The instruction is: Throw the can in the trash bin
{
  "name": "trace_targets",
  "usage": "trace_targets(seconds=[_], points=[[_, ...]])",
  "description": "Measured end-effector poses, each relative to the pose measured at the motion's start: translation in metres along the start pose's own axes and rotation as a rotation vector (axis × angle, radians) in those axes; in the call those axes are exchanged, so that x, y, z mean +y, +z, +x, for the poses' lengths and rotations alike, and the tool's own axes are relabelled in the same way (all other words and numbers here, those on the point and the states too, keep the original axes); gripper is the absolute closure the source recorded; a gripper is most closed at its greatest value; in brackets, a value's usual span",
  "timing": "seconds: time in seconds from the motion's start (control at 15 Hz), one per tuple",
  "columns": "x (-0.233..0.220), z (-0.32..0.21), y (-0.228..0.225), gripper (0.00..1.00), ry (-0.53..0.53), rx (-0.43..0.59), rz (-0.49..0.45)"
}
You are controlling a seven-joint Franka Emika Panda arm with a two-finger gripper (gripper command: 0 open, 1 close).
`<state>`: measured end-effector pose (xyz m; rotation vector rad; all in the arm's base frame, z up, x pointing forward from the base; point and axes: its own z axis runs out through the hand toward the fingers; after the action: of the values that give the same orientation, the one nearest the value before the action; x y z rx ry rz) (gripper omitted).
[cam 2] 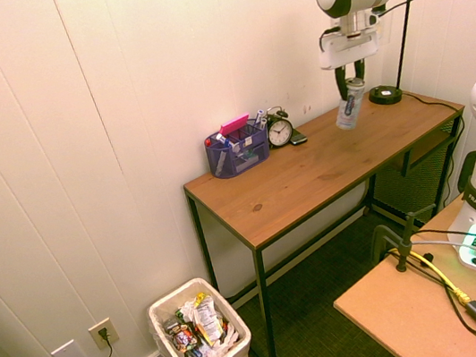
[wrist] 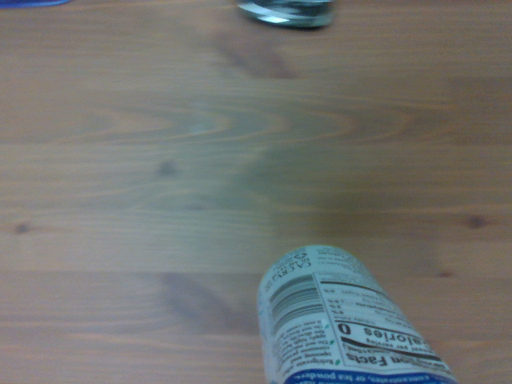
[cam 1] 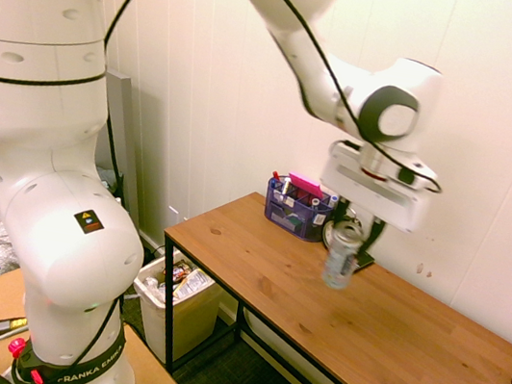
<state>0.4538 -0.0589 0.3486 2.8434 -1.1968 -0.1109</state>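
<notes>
End effector (cam 1: 351,234) is clenched on the can (cam 1: 341,255), which hangs tilted above the wooden counter (cam 1: 388,340), not touching it; trash bin (cam 2: 200,340) stands on the floor beside the counter's far end, with colourful litter inside; alarm clock (cam 2: 280,129) stands near the blue organiser (cam 2: 237,152).

The can (cam 2: 350,105) hung in the gripper (cam 2: 352,83) above the table (cam 2: 310,176). An organiser (cam 2: 237,150) and clock (cam 2: 280,130) stood along the wall. The bin (cam 2: 202,340) sat on the floor beside the table's end.
</notes>
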Motion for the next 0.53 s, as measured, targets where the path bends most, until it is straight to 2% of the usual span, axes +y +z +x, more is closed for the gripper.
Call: trace_targets(seconds=[0.33, 0.4, 0.53], points=[[-0.141, -0.273, 0.004, 1.0, -0.16, 0.099, 0.01], [-0.164, -0.314, 0.012, 1.0, -0.184, 0.109, 0.016], [-0.203, -0.354, 0.027, 1.0, -0.204, 0.117, 0.01]])
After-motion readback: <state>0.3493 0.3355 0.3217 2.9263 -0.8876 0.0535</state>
